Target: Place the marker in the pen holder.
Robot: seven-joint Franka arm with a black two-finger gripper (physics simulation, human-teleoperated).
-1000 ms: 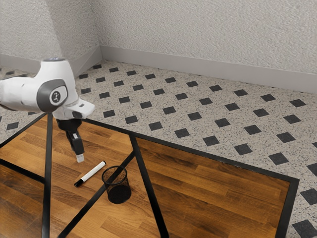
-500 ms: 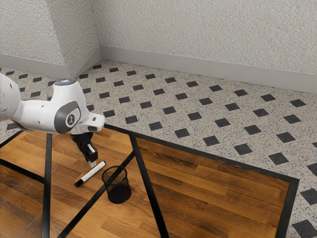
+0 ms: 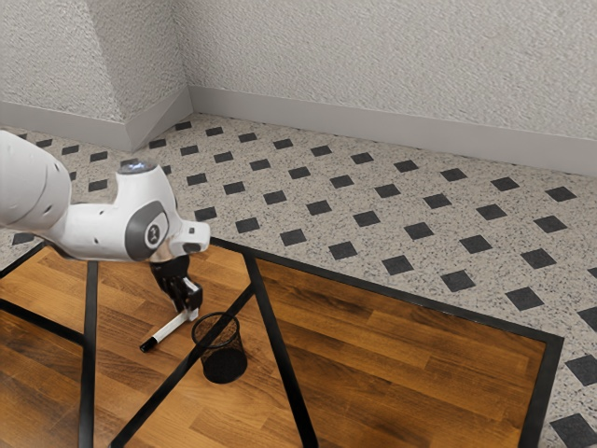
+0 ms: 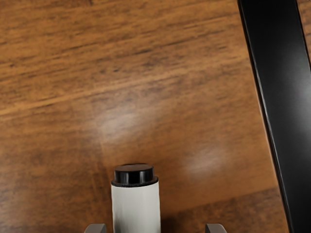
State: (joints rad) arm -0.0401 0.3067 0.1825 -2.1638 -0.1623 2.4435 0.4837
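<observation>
Closer to the pen holder (image 3: 224,366) than in the earlier frame, the gripper (image 3: 192,314) has come down and across toward the exterior view's right, while the marker (image 3: 170,327) lies where it lay. From where I'm standing, the white arm (image 3: 103,233) comes in on the holder's left-hand side in the exterior view. Next, still on that side, is the marker's thick black cap (image 3: 148,345), the end farther from the holder. Its white barrel slants across the tabletop (image 3: 121,401) toward the holder's rim, flat and not yet lifted. Over the nearer end, just beside the holder, hangs the claw, spread wide, its fingertips (image 4: 95,228) to either side of the barrel without pinching it. I'd guess the marker is light, stiff and hard to hurt, but smooth and round enough to roll or twist if squeezed off-centre. Better to take it on the straight white barrel, away from the small black end plug (image 4: 134,174). Last comes the holder itself, upright, its mouth open.
</observation>
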